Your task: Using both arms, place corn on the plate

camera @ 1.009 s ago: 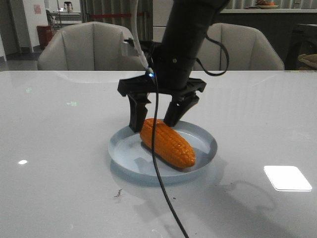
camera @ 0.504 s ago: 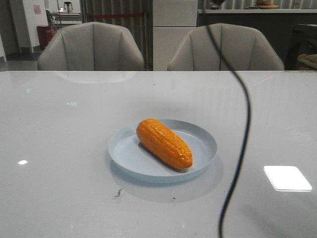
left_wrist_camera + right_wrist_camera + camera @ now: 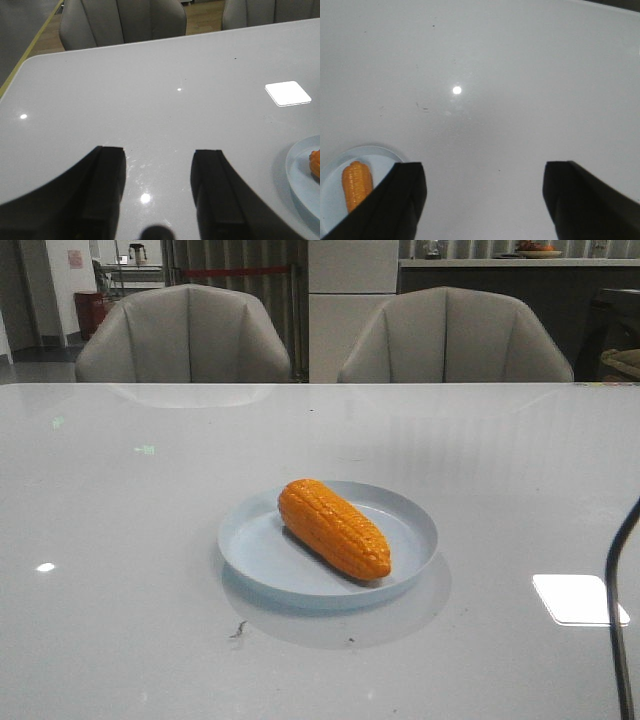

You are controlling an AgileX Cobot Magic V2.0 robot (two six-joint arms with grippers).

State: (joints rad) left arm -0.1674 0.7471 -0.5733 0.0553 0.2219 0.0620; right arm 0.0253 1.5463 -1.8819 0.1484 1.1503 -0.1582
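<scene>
The corn point(image 3: 334, 528) lies inside the plate point(image 3: 412, 513), near the middle of the table point(image 3: 120, 500). The left gripper point(image 3: 157, 187) and right gripper point(image 3: 482, 200) stand apart, empty. The task looks finished.

One glossy orange corn cob point(image 3: 334, 528), one round pale blue plate point(image 3: 410, 522), one glossy white surface point(image 3: 140, 540), two grey padded chairs point(image 3: 185, 335), one thin black cable point(image 3: 618, 610), two black tools: left point(image 3: 159, 172), right point(image 3: 485, 192).
</scene>
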